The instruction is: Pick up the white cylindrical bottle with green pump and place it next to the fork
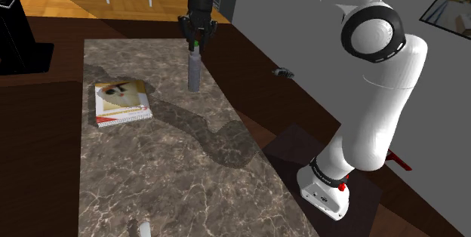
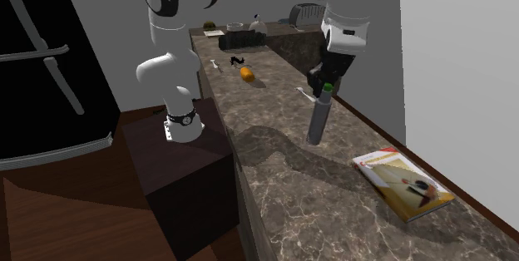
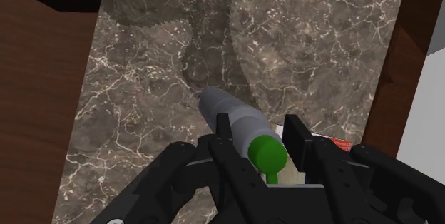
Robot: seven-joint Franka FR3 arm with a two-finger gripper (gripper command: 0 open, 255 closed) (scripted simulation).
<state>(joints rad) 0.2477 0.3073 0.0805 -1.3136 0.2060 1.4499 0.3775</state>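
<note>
A grey cylindrical bottle (image 1: 193,71) with a green pump top (image 3: 267,153) stands upright on the marble counter (image 1: 173,160). My gripper (image 1: 195,43) hangs straight above it, open, with one finger on each side of the pump. In the wrist view the fingers (image 3: 222,137) flank the green top with small gaps on both sides. The second exterior view shows the bottle (image 2: 317,120) resting on the counter under the gripper (image 2: 326,89). A small pale utensil, apparently the fork (image 2: 303,93), lies beyond the bottle there, and shows as a pale sliver (image 1: 140,228) at the counter's near end.
A spiral-bound book (image 1: 122,101) with a cat on its cover lies at the shoulder view's left of the bottle. Further along the counter sit an orange object (image 2: 247,73), a small black item (image 2: 237,60) and a white piece (image 2: 215,64). A grey wall (image 2: 449,51) borders one long side.
</note>
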